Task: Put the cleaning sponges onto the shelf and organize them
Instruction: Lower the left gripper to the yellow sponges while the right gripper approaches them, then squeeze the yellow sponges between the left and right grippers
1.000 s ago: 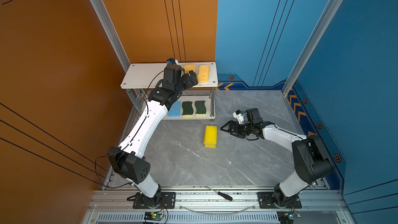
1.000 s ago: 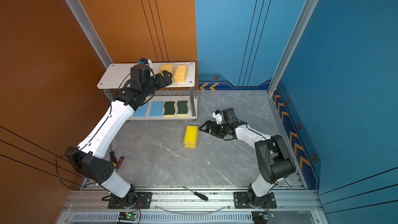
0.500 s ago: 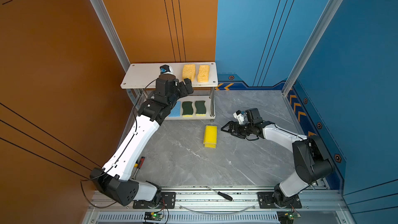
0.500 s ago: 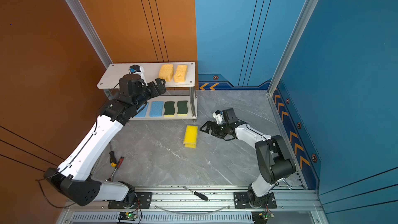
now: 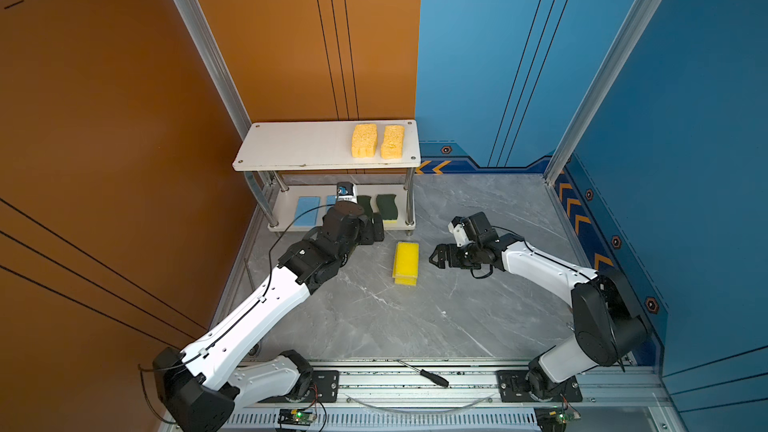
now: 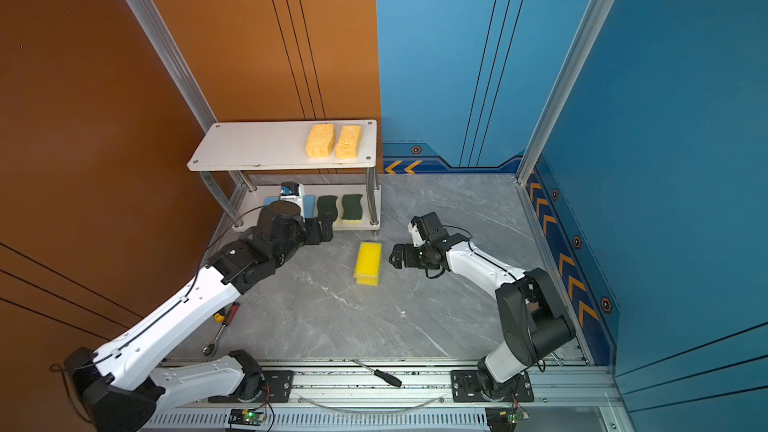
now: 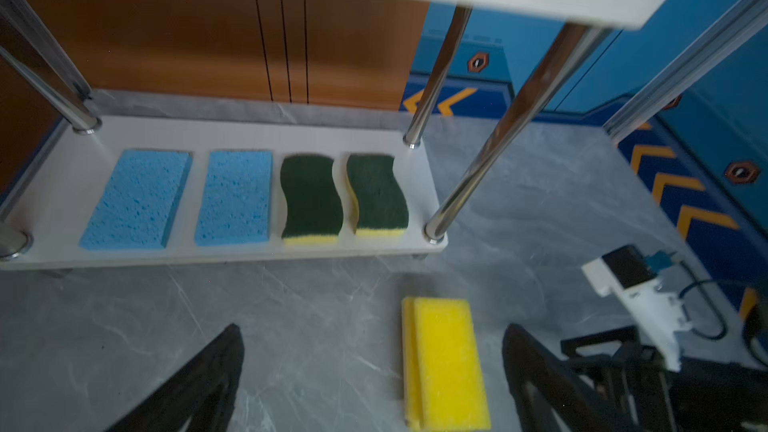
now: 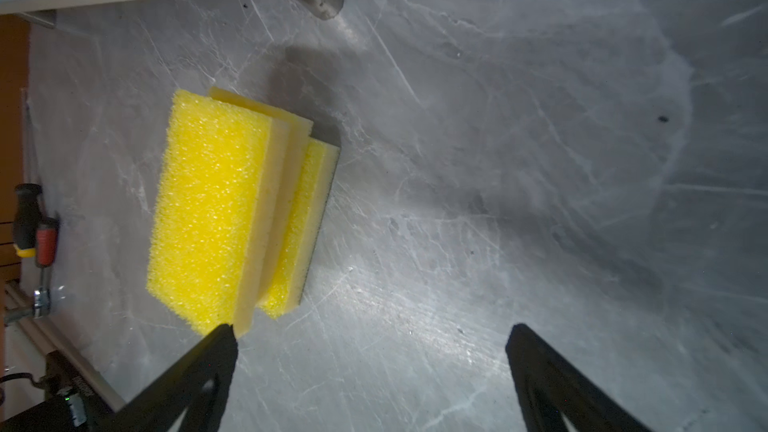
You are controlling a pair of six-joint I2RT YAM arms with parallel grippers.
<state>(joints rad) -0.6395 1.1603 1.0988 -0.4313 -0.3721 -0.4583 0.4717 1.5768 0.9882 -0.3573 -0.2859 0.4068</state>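
Cleaning sponges (image 5: pixel 406 261), quick rundown. Four kinds here. Two thick, porous orange sponges (image 5: pixel 364 140) side by side on the top board of the shelf (image 5: pixel 299 147), right end, nearly touching. On the lower board, a neat flat row: two thin light blue sponges (image 7: pixel 137 199), then two wavy green-on-yellow sponges (image 7: pixel 311 197), green side up. Last bunch, the bright yellow sponges (image 8: pixel 208 209), not on the shelf yet. Stacked a bit crooked on the grey marbled counter (image 5: pixel 374 317), just in front of the shelf's right front leg.

Now the view stuff. In both top views, left arm (image 5: pixel 266 305) across the lower board, so parts of that row hidden. In the left wrist view, whole row of four in plain sight. From above, just an offset yellow pile; in the right wrist view, three staggered layers with pale edges. Red-and-black screwdriver (image 6: pixel 226 317) by the left arm, handle clear in a top view and the right wrist view.

As for the left end effector (image 7: pixel 372 338): spread wide, nothing in it, in front of the lower board, near the stack. Same for the right end effector (image 8: pixel 372 328): spread wide, empty, just beside the stack. One fingertip overlapping a stack corner in its wrist view, contact impossible to call.
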